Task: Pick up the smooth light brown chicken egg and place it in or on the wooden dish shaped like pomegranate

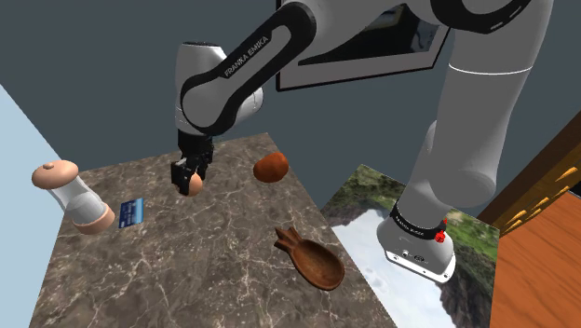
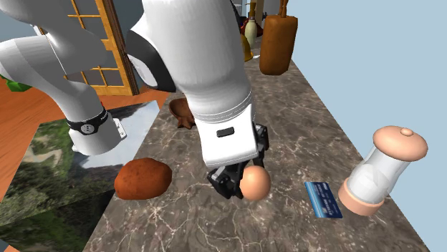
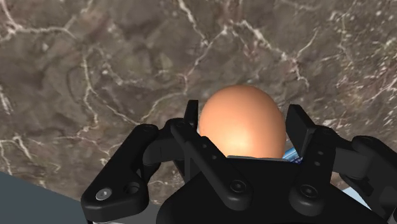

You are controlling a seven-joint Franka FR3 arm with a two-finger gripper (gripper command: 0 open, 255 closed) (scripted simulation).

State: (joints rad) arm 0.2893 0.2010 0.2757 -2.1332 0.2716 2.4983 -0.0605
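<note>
Transport was the step in hand: the tool was clamped on the light brown egg, one black finger on each side. The egg hung at the upper left of the shoulder view, apparently just clear of the table. The wooden pomegranate-shaped dish lay empty at the lower middle of that view, well apart from the egg, with its crown end pointing toward the upper left. By my judgement, the next move called for a carry across to the dish, keeping clear of the reddish-brown lump near the table's far edge. After that it needed a low, gentle release, so that the round egg would settle in the hollow and not roll out. The table was dark brown marble with pale veins. A blue card and a clear grinder with a peach cap stood at its left. A dark grey-blue wall rose behind, and an orange wooden floor showed at the lower right.
</note>
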